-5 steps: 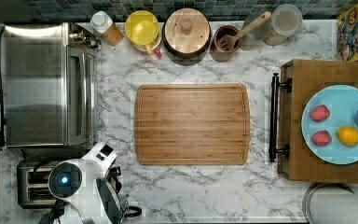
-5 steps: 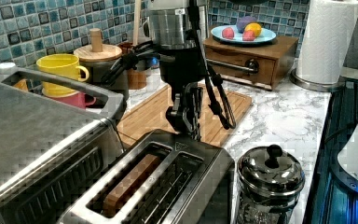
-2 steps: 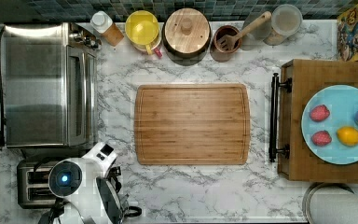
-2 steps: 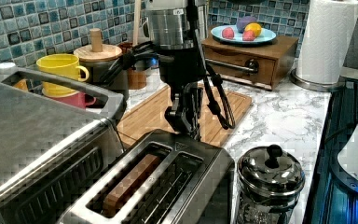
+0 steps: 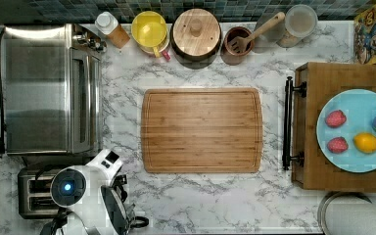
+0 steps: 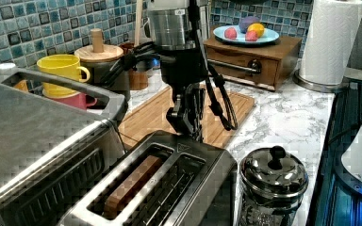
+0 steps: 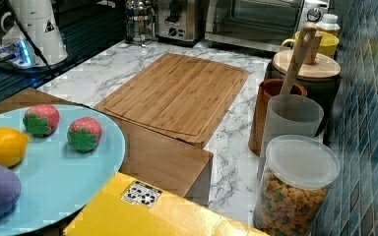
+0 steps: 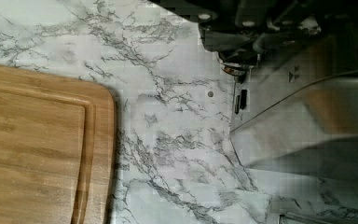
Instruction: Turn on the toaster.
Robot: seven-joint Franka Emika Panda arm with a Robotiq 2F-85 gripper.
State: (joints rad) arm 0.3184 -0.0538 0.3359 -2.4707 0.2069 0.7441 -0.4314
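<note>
In the top view, the toaster [image 5: 34, 192] is sitting at the lower left corner of the marble counter [image 5: 127, 103], just below the larger toaster oven [image 5: 49, 90]. The white arm [image 5: 90, 191] is hanging over the toaster's right end and hiding the claw. A wooden cutting board [image 5: 201, 130] is lying mid-counter, well apart from the toaster.

In the left view, the toaster [image 6: 169, 188] is standing in the foreground with a slice of bread [image 6: 132, 181] sitting in one of its two slots. The gripper [image 6: 187, 123] is pointing straight down at the toaster's far end, right at the top edge, with its fingers [image 6: 183, 113] lying close together (whether they are pinching anything I cannot tell, as the lever is hidden behind the toaster's body). A glass press pot [image 6: 272, 181] is standing just beside the toaster on the left view's right.

In the right view, the toaster [image 7: 179, 19] is showing its control end at the far side of the counter, between the press pot [image 7: 139, 22] and the toaster oven [image 7: 256, 22].

In the wrist view, the toaster's steel wall [image 8: 307, 116] is running beside bare marble, and the cutting board's corner [image 8: 42, 140] is lying nearby.
</note>
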